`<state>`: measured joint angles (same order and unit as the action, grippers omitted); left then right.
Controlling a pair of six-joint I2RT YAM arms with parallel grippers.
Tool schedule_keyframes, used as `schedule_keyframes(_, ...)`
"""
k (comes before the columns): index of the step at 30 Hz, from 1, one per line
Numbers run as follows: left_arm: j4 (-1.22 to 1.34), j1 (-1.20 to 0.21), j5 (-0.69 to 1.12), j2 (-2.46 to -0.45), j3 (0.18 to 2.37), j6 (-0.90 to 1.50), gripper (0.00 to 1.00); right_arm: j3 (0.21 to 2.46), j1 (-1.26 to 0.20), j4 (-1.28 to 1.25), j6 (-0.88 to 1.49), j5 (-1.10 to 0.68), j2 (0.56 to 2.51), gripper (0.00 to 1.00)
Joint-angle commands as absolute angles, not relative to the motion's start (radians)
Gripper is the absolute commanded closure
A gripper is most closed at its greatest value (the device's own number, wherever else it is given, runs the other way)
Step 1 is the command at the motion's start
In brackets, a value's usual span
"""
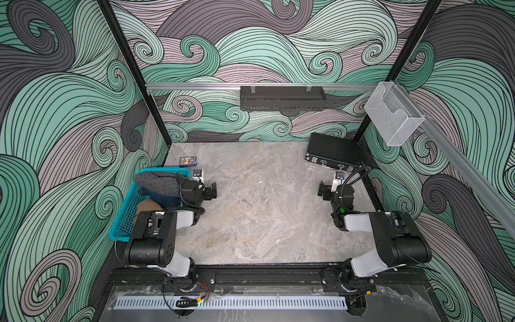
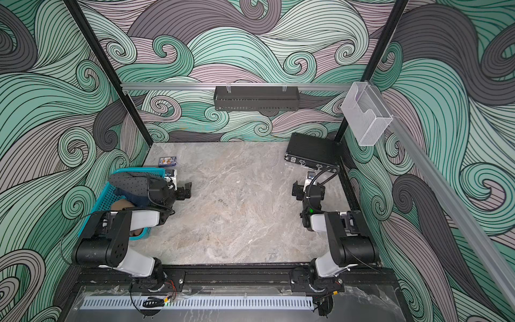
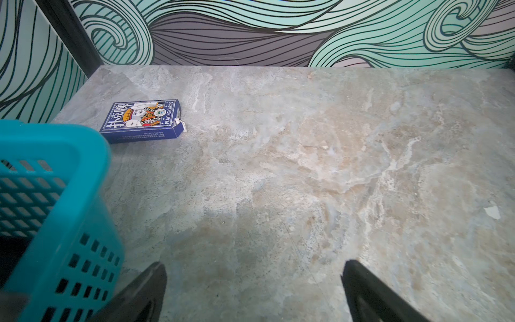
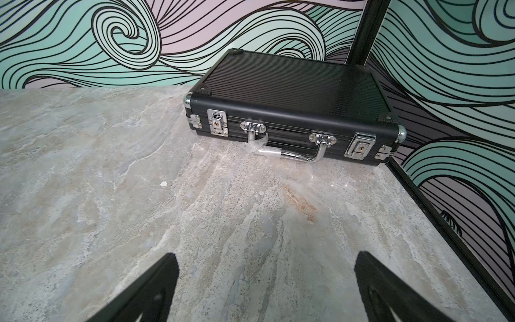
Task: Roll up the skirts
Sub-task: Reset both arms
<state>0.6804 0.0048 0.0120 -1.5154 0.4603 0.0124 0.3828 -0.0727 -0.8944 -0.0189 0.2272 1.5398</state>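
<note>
We locate the three skirts [image 1: 167,188] bunched loosely in the teal basket [image 1: 124,220]. The basket stands on the surface [image 1: 264,223] along its left edge, just beside the left arm. The dotted grey skirt [image 1: 158,181] lies uppermost and heaps above the rim at the far end of the basket. The denim skirt [image 1: 161,198] lies directly beneath it. The tan skirt [image 1: 147,207] shows only as a small patch nearer the robot base, and the left arm partly hides it. None of the three is rolled.

The left pincer [image 1: 211,191] sits just beside the far right corner of the basket, over bare surface. Its jaws stand wide apart. In the left wrist view the two fingers [image 3: 150,281] frame only marble, with a corner of the basket to one side. The fingertips do not touch the surface.

The right pincer [image 1: 323,191] sits on the opposite side, well apart from the left one, near the right edge of the surface. Its jaws are likewise spread wide, and the right wrist view shows only bare surface between its fingers [image 4: 156,281].

A black case [image 4: 292,89] lies flat and closed in the far right corner, with its latches and handle facing the right pincer. A blue playing-card box [image 3: 142,118] lies flat just beyond the far end of the basket, near the far left corner.
</note>
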Motion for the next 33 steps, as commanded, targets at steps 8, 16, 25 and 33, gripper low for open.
schedule_keyframes(8,0.651,0.060,-0.056,-1.526,0.481,0.038,0.01,0.385,-0.069,-0.891,-0.010,0.221,1.541,0.01)
schedule_keyframes(16,0.652,0.060,-0.057,-1.528,0.482,0.037,0.01,0.385,-0.068,-0.891,-0.009,0.221,1.542,0.01)
schedule_keyframes(25,0.667,0.060,-0.055,-1.522,0.472,0.038,0.01,0.385,-0.068,-0.891,-0.008,0.220,1.541,0.01)
schedule_keyframes(33,0.754,0.059,0.110,-1.497,0.404,-0.039,0.01,0.385,-0.068,-0.891,-0.009,0.221,1.542,0.01)
